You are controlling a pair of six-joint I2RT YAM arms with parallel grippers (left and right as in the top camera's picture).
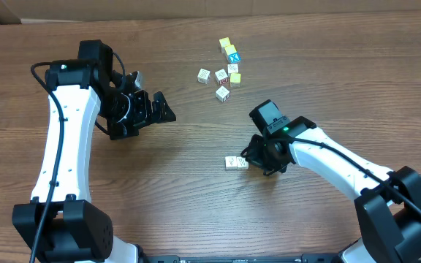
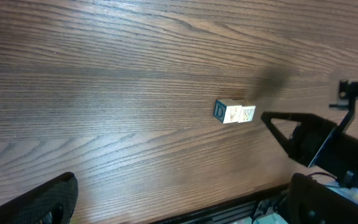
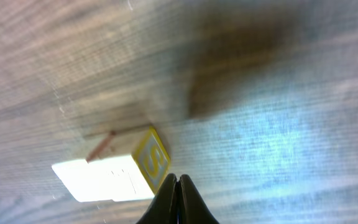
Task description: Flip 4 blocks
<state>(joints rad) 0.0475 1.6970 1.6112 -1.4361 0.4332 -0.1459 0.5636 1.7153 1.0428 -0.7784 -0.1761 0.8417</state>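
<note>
Two pale cream blocks lie side by side at mid-table, the left one [image 1: 231,163] touching the right one [image 1: 243,163]. In the left wrist view the same pair [image 2: 235,112] shows a blue-printed side face. More cream-faced blocks [image 1: 222,93] sit in a loose cluster at the back. My right gripper [image 1: 252,161] is shut and empty, its tip just short of the right block. In the right wrist view the shut fingertips [image 3: 178,185] are near a block [image 3: 151,160] with a yellow-framed S face. My left gripper [image 1: 150,96] hovers open at the left, holding nothing.
Yellow-topped cubes [image 1: 225,44] and a blue-faced cube [image 1: 233,58] sit in the back cluster with a white one [image 1: 204,75]. In the left wrist view the table's near edge [image 2: 229,204] runs along the bottom, and the right arm's dark finger [image 2: 277,122] points at the pair.
</note>
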